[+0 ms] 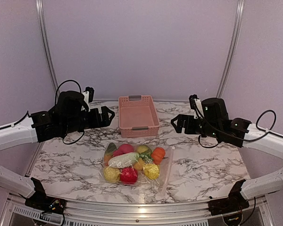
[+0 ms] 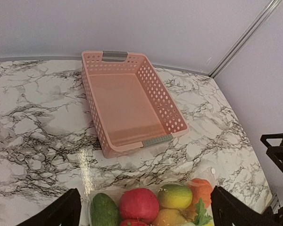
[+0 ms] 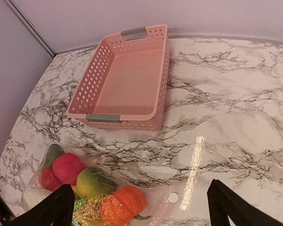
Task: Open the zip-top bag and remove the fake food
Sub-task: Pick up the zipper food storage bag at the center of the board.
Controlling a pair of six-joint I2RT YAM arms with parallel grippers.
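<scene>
Hovering raised, left arm [image 1: 68,113], right arm [image 1: 217,117] flanking pink basket [image 1: 138,133], all fingers [image 2: 56,214] spread apart

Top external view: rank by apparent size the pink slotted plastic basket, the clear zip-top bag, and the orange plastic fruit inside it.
1. clear zip-top bag, though nearer the camera.
2. pink slotted plastic basket.
3. orange plastic fruit, clearly smallest.

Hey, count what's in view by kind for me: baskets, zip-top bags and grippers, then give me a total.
Baskets: 1, the pink basket
Bags: 1, the zip-top bag
Grippers: 2, the left gripper and the right gripper, both open
Total: 4
The fake food inside the bag overlaps too much to count.
</scene>
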